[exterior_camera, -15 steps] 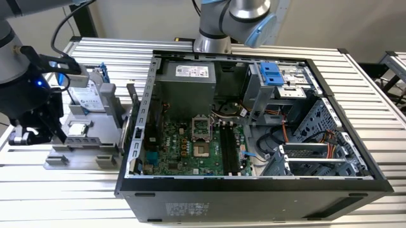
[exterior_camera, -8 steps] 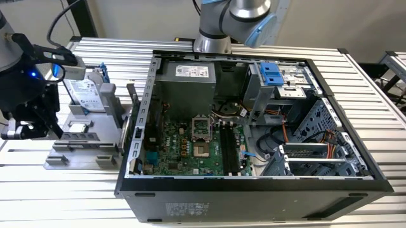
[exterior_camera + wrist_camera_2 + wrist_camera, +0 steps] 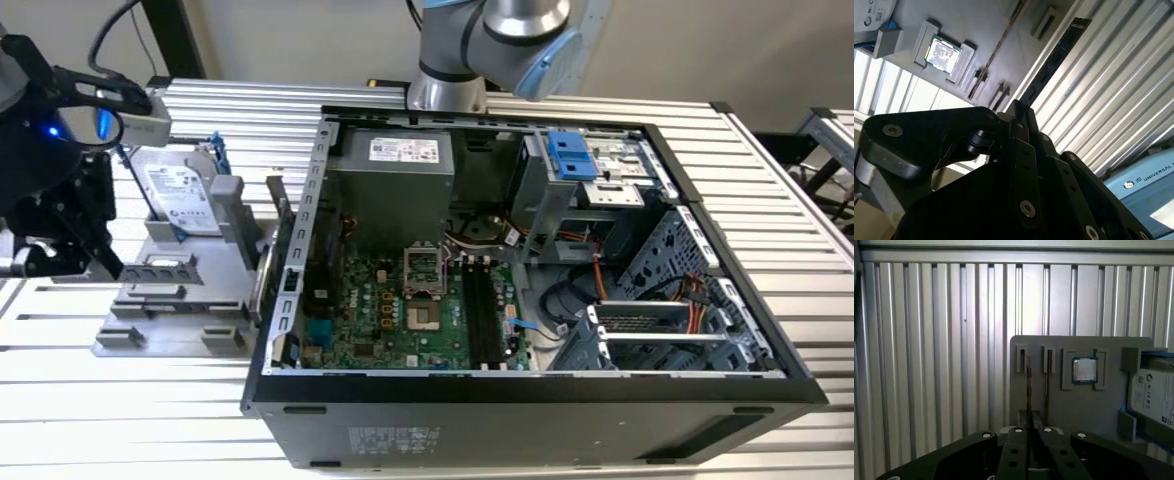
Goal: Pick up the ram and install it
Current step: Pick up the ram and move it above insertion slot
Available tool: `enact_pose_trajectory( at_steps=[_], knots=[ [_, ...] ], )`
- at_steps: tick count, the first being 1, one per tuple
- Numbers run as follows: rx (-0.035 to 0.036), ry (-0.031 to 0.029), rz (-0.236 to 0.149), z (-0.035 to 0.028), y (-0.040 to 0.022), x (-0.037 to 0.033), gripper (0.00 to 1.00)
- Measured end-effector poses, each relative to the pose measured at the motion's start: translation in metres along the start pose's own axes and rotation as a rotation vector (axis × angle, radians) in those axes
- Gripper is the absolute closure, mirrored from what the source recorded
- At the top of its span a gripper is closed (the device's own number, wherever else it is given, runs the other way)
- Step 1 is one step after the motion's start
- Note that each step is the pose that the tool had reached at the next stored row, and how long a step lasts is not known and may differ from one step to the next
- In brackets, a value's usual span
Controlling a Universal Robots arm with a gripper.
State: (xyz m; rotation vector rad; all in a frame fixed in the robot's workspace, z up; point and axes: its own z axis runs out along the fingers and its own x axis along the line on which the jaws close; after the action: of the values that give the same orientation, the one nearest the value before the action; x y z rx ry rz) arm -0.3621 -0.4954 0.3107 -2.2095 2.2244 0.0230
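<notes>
The ram [image 3: 1054,55] is a long, thin dark stick running out from my fingertips, its flat side showing in the second wrist view. My gripper [image 3: 1021,112] is shut on it. In the first wrist view the ram [image 3: 1028,385] shows edge-on as a thin line above the grey fixture plate [image 3: 1054,410], in line with one of its slots, and my gripper [image 3: 1029,429] holds its near part. In the exterior view my gripper [image 3: 47,250] hangs at that view's far left, beside the fixture [image 3: 167,300].
A second thin stick [image 3: 1047,385] stands on edge in the fixture beside a square silver processor chip [image 3: 1084,370] and a hard drive [image 3: 176,195]. The open computer case [image 3: 534,385] lies at the exterior view's right, with its motherboard [image 3: 400,310] and long black memory slots [image 3: 487,310].
</notes>
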Motion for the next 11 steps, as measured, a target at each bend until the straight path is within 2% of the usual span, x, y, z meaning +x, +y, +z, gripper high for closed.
enact_pose_trajectory(
  at_steps=[11],
  knots=[
    [0.0001, -0.0001, 0.000, -0.0297, 0.0002, -0.0005, 1.00]
  ],
)
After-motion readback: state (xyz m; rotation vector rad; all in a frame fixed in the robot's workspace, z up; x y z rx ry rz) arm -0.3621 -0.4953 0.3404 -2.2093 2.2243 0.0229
